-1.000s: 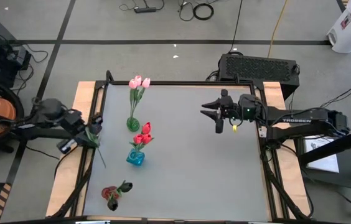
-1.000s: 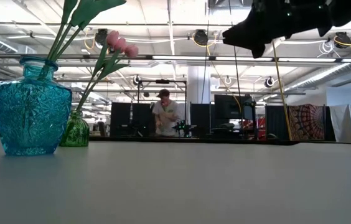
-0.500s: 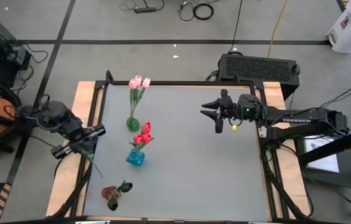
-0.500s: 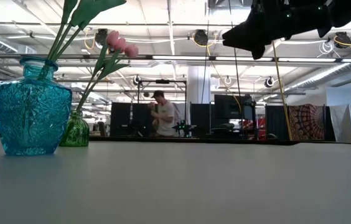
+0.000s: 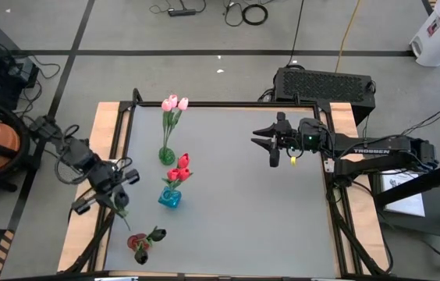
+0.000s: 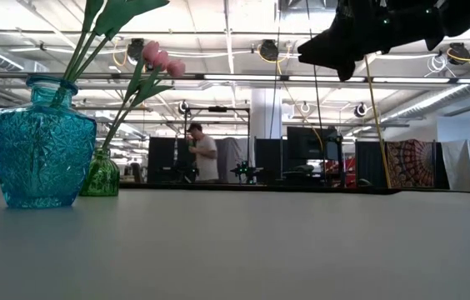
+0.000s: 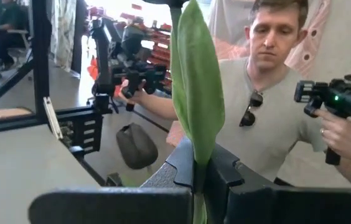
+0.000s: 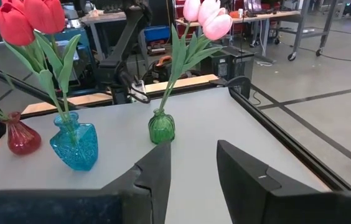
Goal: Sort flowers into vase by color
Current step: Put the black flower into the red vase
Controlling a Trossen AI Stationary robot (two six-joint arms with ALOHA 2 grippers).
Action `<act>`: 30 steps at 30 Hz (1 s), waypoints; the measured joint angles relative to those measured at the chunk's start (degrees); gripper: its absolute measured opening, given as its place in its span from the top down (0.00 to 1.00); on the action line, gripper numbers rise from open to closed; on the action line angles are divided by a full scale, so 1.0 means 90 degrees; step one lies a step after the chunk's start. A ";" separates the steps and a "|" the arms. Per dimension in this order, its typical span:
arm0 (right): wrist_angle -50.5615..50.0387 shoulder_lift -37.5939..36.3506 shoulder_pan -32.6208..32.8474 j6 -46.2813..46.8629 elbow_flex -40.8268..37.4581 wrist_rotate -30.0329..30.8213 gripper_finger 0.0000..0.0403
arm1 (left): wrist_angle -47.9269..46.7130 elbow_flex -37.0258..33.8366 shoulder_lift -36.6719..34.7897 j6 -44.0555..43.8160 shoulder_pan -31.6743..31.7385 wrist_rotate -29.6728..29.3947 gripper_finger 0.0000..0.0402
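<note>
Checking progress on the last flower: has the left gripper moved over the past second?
Yes. In the high view the left gripper, shut on a green stem, has shifted along the table's left edge, away from the green vase toward the red vase.

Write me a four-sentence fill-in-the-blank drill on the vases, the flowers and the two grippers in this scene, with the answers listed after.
1. The pink tulips stand in the ___ vase.
2. The blue vase holds ___ tulips.
3. The left gripper is shut on a green ___.
4. The right gripper hangs above the table with its jaws ___.

Missing words: green; red; stem; open
</note>
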 joint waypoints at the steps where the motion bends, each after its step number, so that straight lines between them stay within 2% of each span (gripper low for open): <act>1: 0.0000 0.0000 0.0000 0.0000 0.0000 0.0000 0.70 | 0.0095 0.0000 0.0083 0.0076 -0.0158 -0.0145 0.97; 9: -0.0012 0.0000 0.0000 0.0000 0.0000 -0.0002 0.70 | 0.0718 0.0000 0.0382 0.0286 -0.1199 -0.1398 0.97; 30: -0.0073 0.0002 0.0000 0.0000 0.0000 -0.0005 0.70 | 0.0586 0.0000 0.0730 0.0618 -0.2946 -0.3902 0.97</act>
